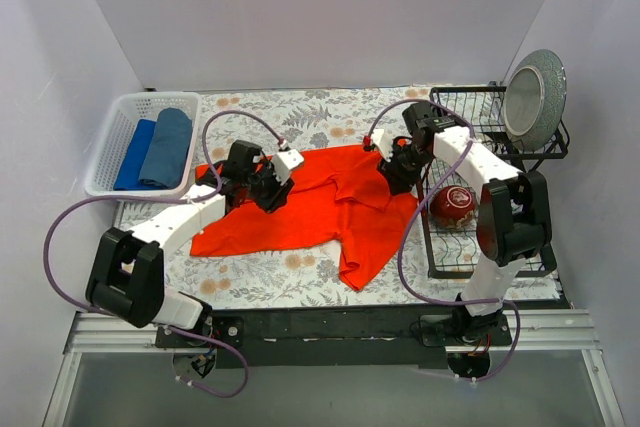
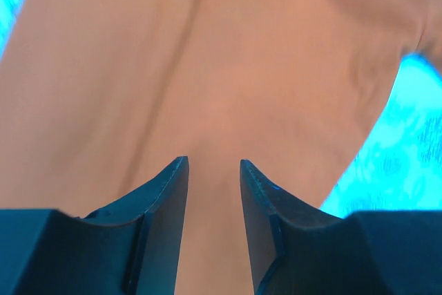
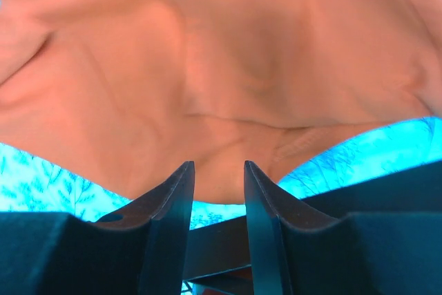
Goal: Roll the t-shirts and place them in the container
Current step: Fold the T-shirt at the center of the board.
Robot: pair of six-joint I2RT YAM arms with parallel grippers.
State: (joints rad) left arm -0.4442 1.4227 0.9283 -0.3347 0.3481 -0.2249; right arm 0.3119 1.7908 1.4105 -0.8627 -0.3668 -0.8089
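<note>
Black fingers (image 2: 162, 205) of the left gripper (image 2: 214, 165) stood parted, with nothing between them, and soft creased cloth of the orange-red t-shirt (image 2: 228, 67) filled the view beyond the tips. Whether the tips touched the cloth could not be told. The right gripper (image 3: 219, 166) was likewise open and empty, over a wrinkled edge of the same shirt where it met the floral table cover (image 3: 62, 184). From above, the left gripper sat over the shirt's far left part and the right gripper over its far right part. The shirt lay spread across the middle of the table, mostly flat and unrolled. It was bright and plain, with a raised fold near the centre and one lobe trailing toward the near edge on the right. Its right side reached the wire rack (image 1: 470, 107), which held a dark-red bowl (image 1: 452, 205) and an upright grey plate (image 1: 535, 97). Right beside the orange-red shirt at far left, a white basket (image 1: 100, 162) held the royal blue t-shirt (image 1: 133, 155) and the dusty blue t-shirt (image 1: 168, 147), lying side by side, touching.
</note>
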